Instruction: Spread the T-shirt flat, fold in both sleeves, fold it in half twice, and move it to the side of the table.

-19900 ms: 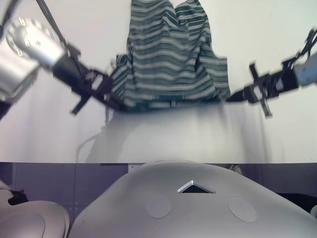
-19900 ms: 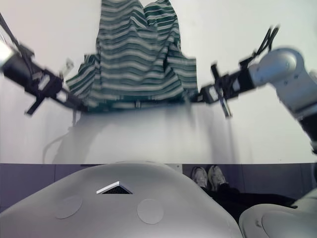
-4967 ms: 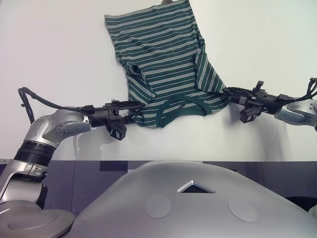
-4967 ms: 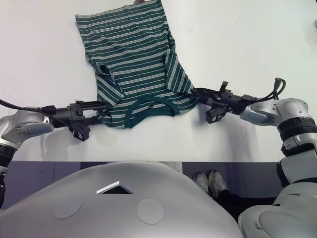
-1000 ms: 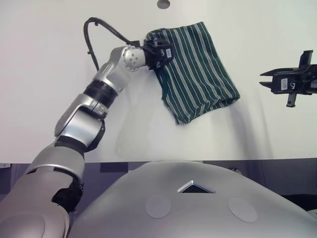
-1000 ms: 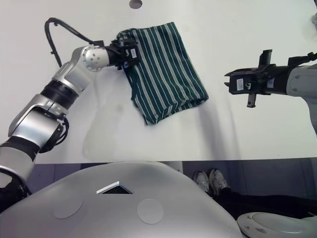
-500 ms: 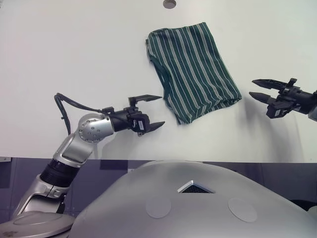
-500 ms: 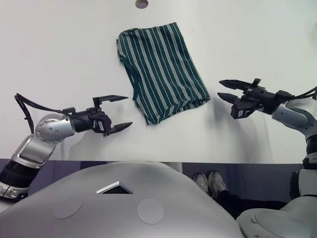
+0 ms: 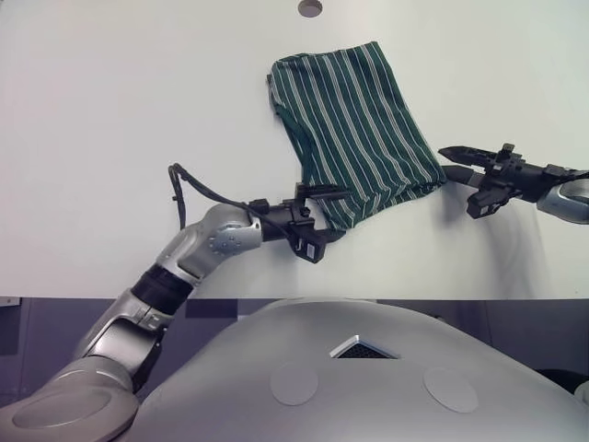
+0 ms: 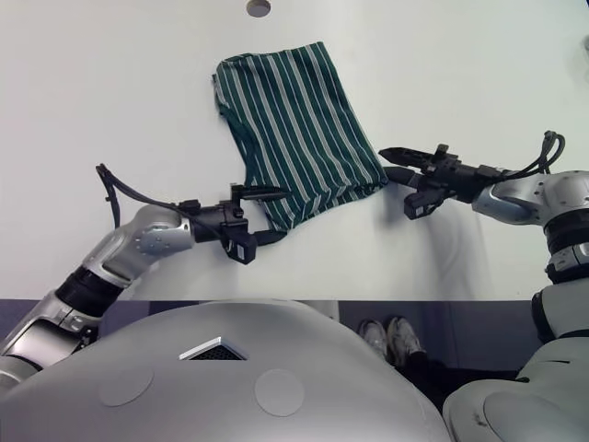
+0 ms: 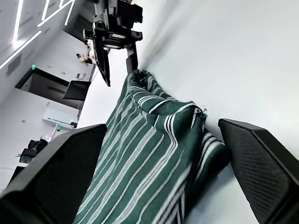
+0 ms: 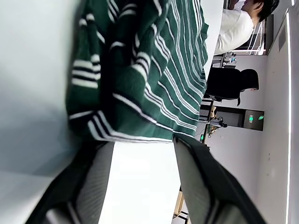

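The green striped T-shirt (image 9: 354,120) lies folded into a small rectangle on the white table (image 9: 110,110), slanting from the far middle toward the near right. My left gripper (image 9: 344,213) is open at its near left corner, and the cloth's edge lies between the fingers (image 11: 60,177). In the left wrist view the bunched corner of the T-shirt (image 11: 149,158) lies just ahead. My right gripper (image 9: 443,159) is open at the near right corner, its tips against the fold. In the right wrist view the T-shirt (image 12: 140,70) reaches down to the fingers (image 12: 93,186).
A round hole (image 9: 310,7) sits in the table near its far edge. Bare tabletop stretches to the left and right of the shirt. The table's near edge runs just behind my arms.
Both arms have closed in on the shirt: the left gripper moved right to the near left corner, the right gripper moved left to the near right corner. Before that, the shirt was laid down and folded.
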Available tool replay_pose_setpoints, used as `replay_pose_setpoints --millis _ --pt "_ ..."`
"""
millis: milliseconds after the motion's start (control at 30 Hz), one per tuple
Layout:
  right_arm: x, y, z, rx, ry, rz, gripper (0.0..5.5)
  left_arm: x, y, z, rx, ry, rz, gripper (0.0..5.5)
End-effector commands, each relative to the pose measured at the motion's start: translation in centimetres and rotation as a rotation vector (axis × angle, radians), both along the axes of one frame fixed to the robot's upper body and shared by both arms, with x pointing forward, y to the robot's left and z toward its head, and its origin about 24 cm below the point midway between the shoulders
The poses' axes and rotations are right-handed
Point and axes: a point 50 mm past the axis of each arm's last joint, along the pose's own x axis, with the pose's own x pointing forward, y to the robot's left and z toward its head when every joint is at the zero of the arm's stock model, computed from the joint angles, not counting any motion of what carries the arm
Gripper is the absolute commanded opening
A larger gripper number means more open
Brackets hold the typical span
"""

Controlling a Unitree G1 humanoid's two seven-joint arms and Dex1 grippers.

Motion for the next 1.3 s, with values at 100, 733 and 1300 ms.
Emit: replay_pose_setpoints --millis 100,733,1300 --pt "-3.0 0.6 -3.6 -0.089 0.203 0.105 2.34 0.3 2.2 -4.1 0.231 0.034 0.091 4.41" --pt "0.8 5.1 -1.2 0.036 0.346 0.112 0.04 3.7 3.5 -1.5 0.062 0.224 0.054 1.43" --pt "0.1 7.4 8.8 -0.056 0.922 -0.076 0.02 3.2 5.7 1.7 0.064 0.455 -0.002 0.05"
